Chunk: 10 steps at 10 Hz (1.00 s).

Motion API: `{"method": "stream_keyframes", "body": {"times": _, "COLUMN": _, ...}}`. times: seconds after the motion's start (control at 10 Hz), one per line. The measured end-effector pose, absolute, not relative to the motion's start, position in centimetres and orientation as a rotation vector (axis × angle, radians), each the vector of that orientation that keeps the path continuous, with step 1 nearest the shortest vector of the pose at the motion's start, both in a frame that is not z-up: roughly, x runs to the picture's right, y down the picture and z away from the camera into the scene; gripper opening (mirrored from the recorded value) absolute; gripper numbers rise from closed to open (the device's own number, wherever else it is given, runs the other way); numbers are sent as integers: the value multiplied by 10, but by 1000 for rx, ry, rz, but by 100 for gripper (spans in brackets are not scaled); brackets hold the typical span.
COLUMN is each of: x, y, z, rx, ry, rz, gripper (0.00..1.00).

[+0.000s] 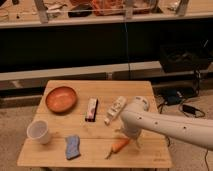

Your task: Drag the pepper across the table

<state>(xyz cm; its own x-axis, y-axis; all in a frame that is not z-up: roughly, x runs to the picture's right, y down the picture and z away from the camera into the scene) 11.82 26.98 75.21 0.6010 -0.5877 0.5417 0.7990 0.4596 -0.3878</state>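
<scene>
Clutter: bowl (61,99), cup (39,131), sponge (73,147), packet (91,109), bottle (116,109).
Orange-brown bowl back left, white cup nearer the camera, blue sponge right of cup. Dark packet mid, white bottle lying just right of it.

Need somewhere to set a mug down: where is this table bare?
Bare: far strip of the table behind snack bar and white bottle; front gap between blue sponge and pepper. Crowded: right side, open gripper at the pepper.

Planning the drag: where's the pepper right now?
Camera view: the pepper lies near the front edge of the table, right of the blue sponge, by the hand.
</scene>
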Motion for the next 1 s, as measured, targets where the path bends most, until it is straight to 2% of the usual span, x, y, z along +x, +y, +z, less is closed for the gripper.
{"method": "stream_keyframes", "body": {"times": 1.0, "x": 110, "y": 283, "z": 767, "rx": -651, "ry": -393, "rz": -847, "gripper": 80}}
